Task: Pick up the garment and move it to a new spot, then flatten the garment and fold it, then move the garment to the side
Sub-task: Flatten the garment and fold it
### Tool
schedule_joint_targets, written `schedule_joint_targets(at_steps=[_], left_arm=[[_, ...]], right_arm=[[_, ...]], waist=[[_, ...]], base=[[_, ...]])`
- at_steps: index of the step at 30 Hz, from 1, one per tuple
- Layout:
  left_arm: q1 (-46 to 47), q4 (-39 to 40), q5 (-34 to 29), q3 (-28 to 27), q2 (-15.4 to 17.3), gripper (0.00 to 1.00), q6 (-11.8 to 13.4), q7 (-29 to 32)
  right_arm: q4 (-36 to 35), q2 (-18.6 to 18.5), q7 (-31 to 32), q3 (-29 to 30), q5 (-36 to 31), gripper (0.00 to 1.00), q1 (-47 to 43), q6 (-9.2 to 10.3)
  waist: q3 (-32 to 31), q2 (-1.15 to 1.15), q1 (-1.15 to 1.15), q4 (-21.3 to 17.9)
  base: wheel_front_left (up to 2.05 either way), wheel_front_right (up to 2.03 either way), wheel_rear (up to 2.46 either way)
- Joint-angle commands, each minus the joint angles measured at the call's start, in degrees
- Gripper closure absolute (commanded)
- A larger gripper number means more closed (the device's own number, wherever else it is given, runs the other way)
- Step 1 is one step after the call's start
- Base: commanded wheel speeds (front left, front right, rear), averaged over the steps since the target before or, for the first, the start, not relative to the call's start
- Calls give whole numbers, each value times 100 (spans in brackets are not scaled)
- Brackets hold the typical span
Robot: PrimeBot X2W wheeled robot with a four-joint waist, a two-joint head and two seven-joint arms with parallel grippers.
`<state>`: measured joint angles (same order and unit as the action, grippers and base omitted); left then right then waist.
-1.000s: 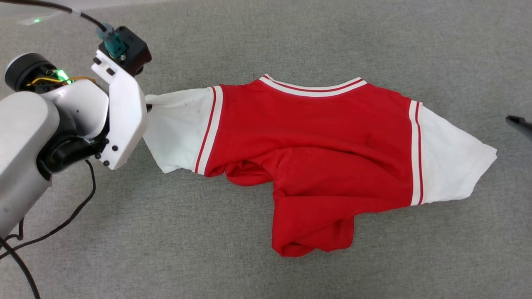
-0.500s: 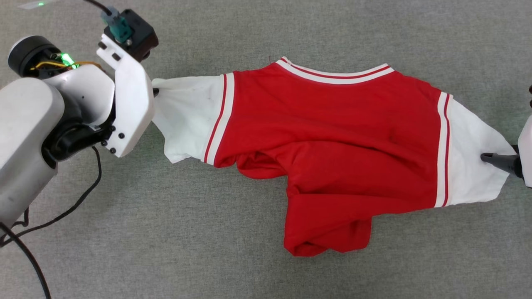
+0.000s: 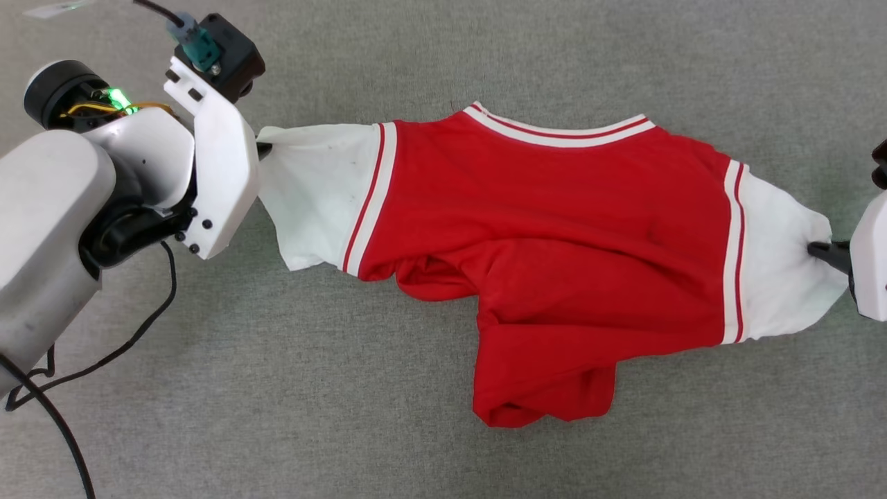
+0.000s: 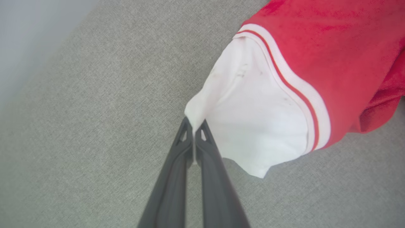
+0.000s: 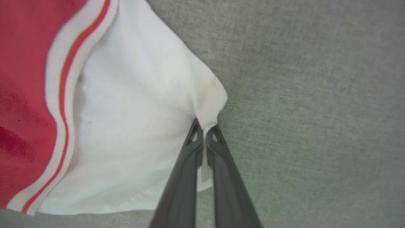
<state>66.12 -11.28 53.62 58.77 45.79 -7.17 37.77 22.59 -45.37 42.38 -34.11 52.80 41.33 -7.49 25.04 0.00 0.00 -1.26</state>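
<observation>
The garment (image 3: 540, 229) is a red jersey shirt with white sleeves and striped trim, spread across the grey cloth surface with its plain side up; its lower body is bunched into a fold at the front (image 3: 540, 395). My left gripper (image 3: 262, 148) is shut on the edge of the garment's left white sleeve (image 4: 250, 120), the cloth pinched between the fingertips (image 4: 193, 126). My right gripper (image 3: 821, 251) is shut on the edge of the right white sleeve (image 5: 136, 126), with fabric caught between its tips (image 5: 205, 131). No number or lettering shows.
Grey woven cloth (image 3: 277, 388) covers the whole work surface. A black cable (image 3: 111, 360) trails from my left arm at the lower left. A pale strip (image 4: 31, 41) borders the cloth in the left wrist view.
My right gripper came in from the right edge and closed on the right sleeve. The garment is still about as wide as before. The camera has also shifted.
</observation>
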Motion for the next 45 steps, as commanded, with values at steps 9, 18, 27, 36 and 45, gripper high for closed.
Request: schedule_joint_targets(at_steps=[9,18,27,36,45], left_arm=[[-98,128,-128,-115,211,100,-17,-819],[177,385,-451,-330,272,100,154,-1379],[692,523,-633,-588,153,100,266,-1554],[1449,25,-826,-881,-206,100,334,-1876],[2441,-1036,-1115,-1096,-746,100,250,-2426]], right_arm=[[-444,-351,-1106,-70,-88,100,373,2],[-869,-573,-1839,-79,-331,100,832,2],[-866,-382,-2417,161,-992,100,1622,2],[-443,128,-2430,143,-1823,100,2791,2],[608,669,-2573,-92,-2446,100,4458,2]], waist=[[-752,0,0,-61],[-1209,0,0,44],[-1400,0,0,120],[-1110,0,0,180],[-559,0,0,317]], base=[[0,0,0],[0,0,0],[0,0,0],[0,0,0],[0,0,0]])
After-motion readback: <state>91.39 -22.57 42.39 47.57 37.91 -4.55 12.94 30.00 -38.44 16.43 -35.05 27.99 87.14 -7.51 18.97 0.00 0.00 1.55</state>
